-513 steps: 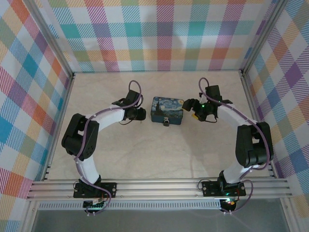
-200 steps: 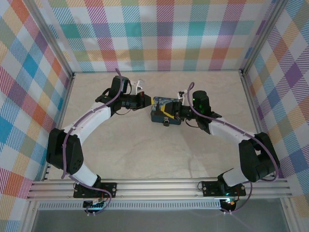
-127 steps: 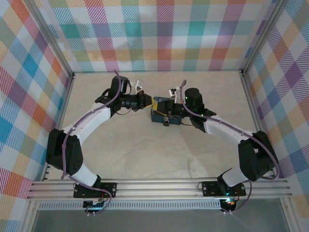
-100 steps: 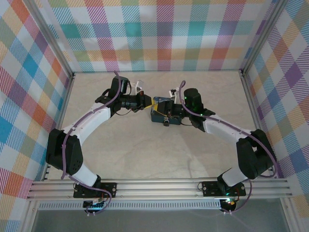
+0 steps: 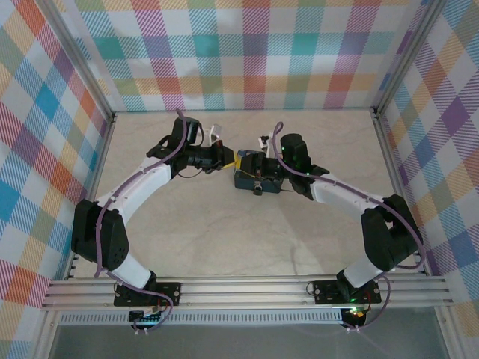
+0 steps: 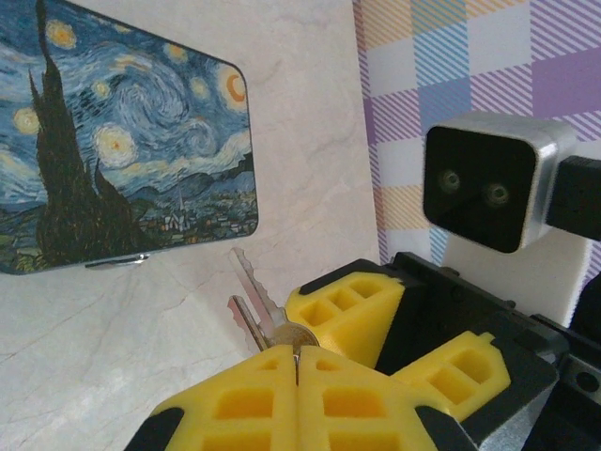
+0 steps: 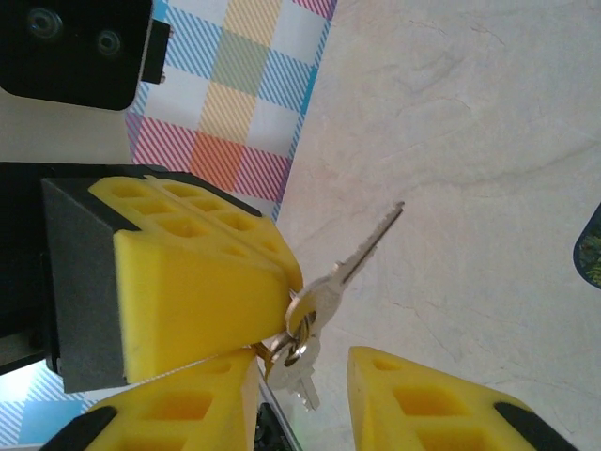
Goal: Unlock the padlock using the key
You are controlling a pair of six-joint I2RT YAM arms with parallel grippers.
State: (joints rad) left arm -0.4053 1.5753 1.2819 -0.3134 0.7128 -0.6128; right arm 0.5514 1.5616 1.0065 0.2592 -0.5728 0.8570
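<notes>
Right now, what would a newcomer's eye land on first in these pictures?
The dark blue rectangular tin with swirly yellow starry print stands out first, lying mid-table between the two arms. Just beside it, the left hand, shut, pinches a pair of small silver metal keys on a ring. The right hand is open with its yellow pads on either side of them.

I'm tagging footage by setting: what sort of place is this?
Probably a lab robot cell, not a home: a tabletop boxed in by plaid walls on an aluminium frame, with a left arm and right arm bolted to a rail at its near edge.
</notes>
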